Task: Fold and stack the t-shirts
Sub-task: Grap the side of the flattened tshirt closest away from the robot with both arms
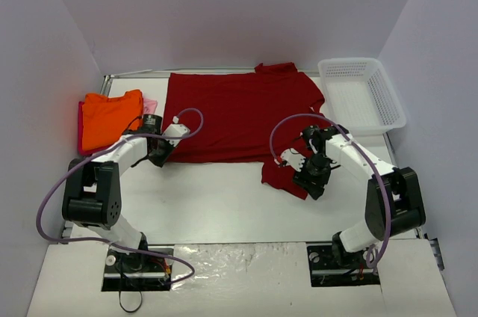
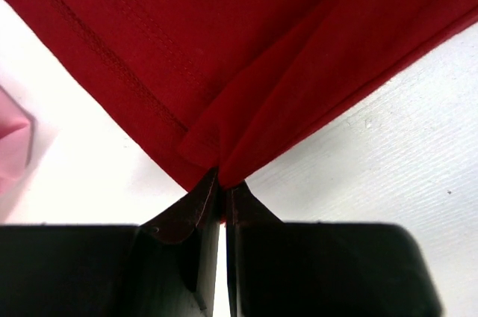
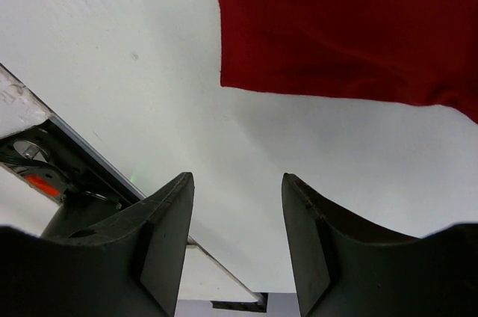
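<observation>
Well, the dark red t-shirt (image 1: 239, 115) takes up most of the far half of the table (image 1: 224, 197). It is spread fairly flat, with one flap poking out at the far edge and another reaching toward the near side on the right.

The left arm (image 1: 123, 151) stretches out to the shirt's near left corner. From its wrist camera the jaws are pressed together on the very tip of that corner, red cloth pinched between them. A stitched hem runs away to the upper left, and a soft crease rises from the pinch toward the upper right. Whether the corner is lifted off the table or only held against it, I cannot tell.

The right arm (image 1: 358, 156) bends in over the shirt's near right flap. Its jaws stand wide apart with nothing between them. In the wrist view they hang above bare white table, and the straight edge of the red cloth lies just beyond their tips, not touching them.

Off to the left, the bright orange t-shirt (image 1: 110, 119) lies folded near the table's left edge, just beside the red shirt's left side. A bit of the pale pink t-shirt (image 1: 150, 105) peeks out between the two, close to the left arm's wrist. At the far right corner sits a white mesh basket (image 1: 362, 100), just beside the red shirt's right end.
</observation>
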